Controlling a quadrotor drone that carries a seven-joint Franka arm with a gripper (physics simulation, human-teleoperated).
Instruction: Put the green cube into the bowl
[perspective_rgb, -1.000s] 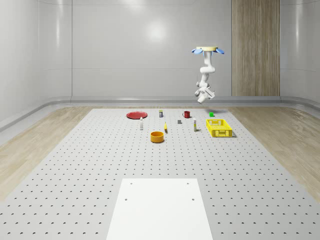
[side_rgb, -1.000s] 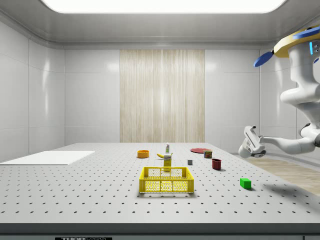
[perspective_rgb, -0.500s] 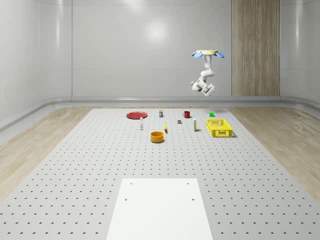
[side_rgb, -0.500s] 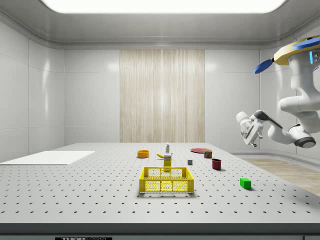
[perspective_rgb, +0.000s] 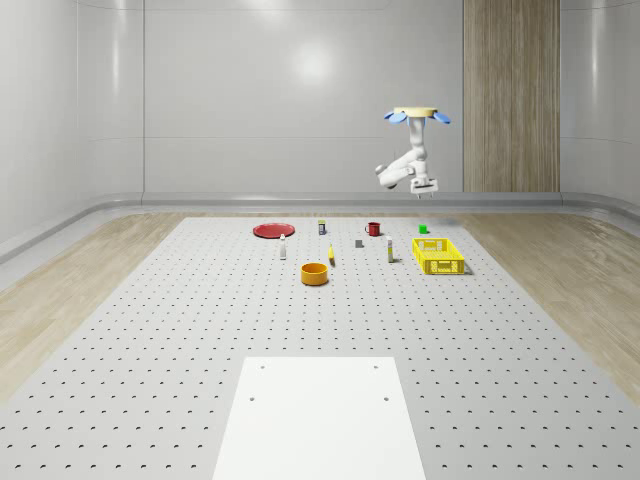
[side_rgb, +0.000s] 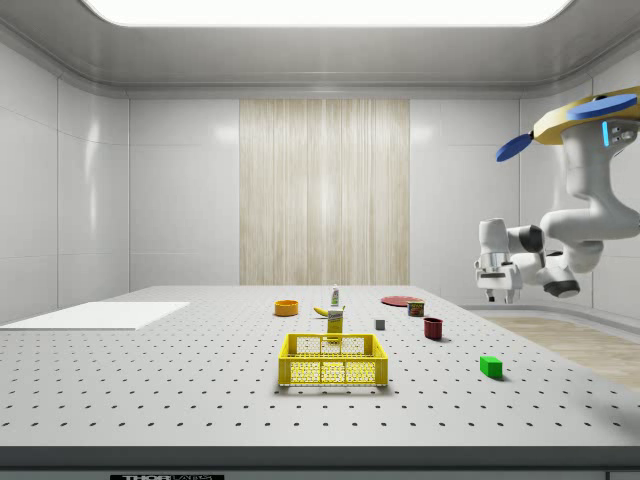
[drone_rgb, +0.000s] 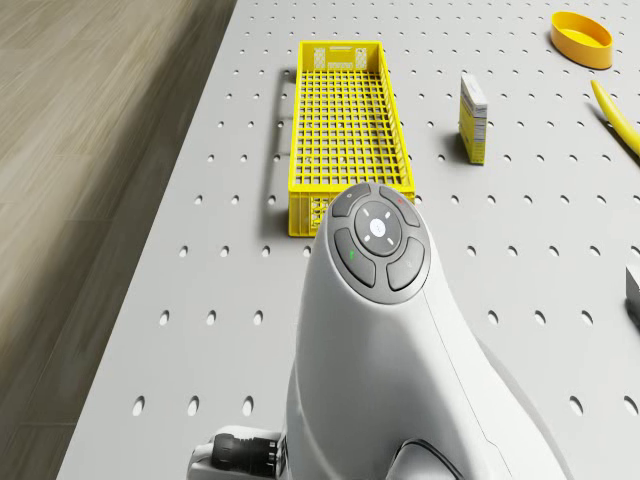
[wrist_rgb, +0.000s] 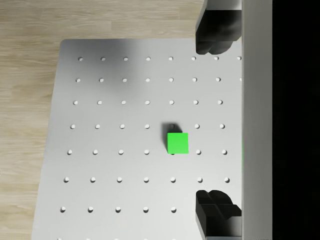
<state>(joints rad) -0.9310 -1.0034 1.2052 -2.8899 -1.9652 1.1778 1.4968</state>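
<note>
The green cube (perspective_rgb: 423, 229) (side_rgb: 490, 366) (wrist_rgb: 177, 143) lies on the perforated table near its far corner, beside the wood floor. The orange bowl (perspective_rgb: 315, 273) (side_rgb: 286, 308) (drone_rgb: 581, 36) stands well away, toward the table's middle. The drone (perspective_rgb: 417, 113) (side_rgb: 590, 110) hovers high above the cube's end of the table. Its gripper (perspective_rgb: 424, 189) (side_rgb: 495, 295) (wrist_rgb: 216, 122) points straight down, far above the cube, open and holding nothing. In the wrist view the cube sits a little off the line between the two dark fingers (wrist_rgb: 215, 35).
A yellow mesh basket (perspective_rgb: 440, 256) (side_rgb: 333, 360) (drone_rgb: 345, 130) stands between cube and bowl. A red mug (perspective_rgb: 373, 229) (side_rgb: 433, 328), red plate (perspective_rgb: 272, 230), banana (perspective_rgb: 331, 256), small box (drone_rgb: 473, 128) and bottles stand around. A white mat (perspective_rgb: 320, 420) lies at the near end.
The arm has swung upward and folded in; the gripper, which was tilted lower down, now hangs higher and points straight down. The drone has shifted slightly. The cube has not moved.
</note>
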